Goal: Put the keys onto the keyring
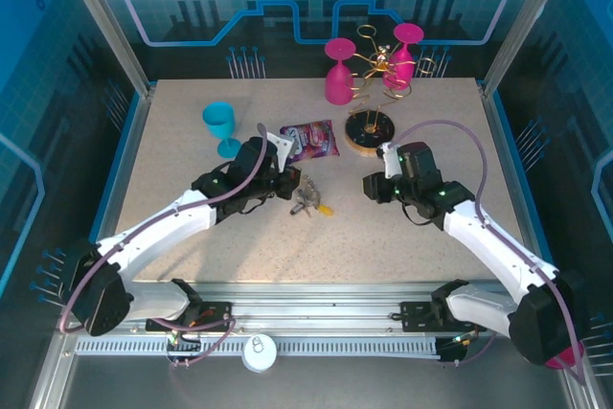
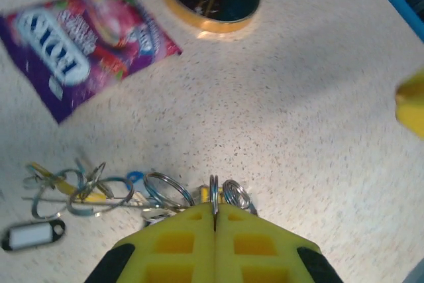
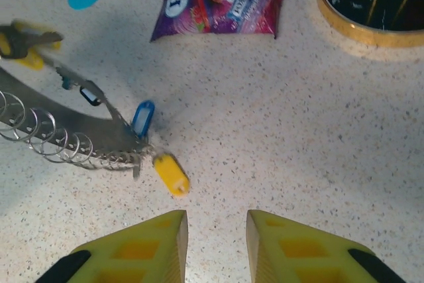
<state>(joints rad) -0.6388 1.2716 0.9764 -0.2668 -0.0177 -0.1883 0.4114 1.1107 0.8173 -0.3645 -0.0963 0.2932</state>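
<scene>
- Clamping a thin metal loop seen edge-on, apparently the keyring (image 2: 213,191), the left gripper (image 2: 214,215) has its fingers pressed together well above the table (image 1: 383,256).
- Small rings sit on either side of that clamped loop.
- The keys (image 2: 79,187) lie in a tangle just left of those fingers in the left wrist view, with a black tag (image 2: 33,235) at the near end.
- From above, the keys (image 1: 306,200) lie near mid-table, between the two grippers.
- The right gripper (image 3: 216,233) hovers with fingers apart and holds nothing; a yellow tag (image 3: 171,174) lies just ahead of it and a blue tag (image 3: 142,117) further on.
- A purple packet (image 1: 311,139) lies just behind the keys.
</scene>
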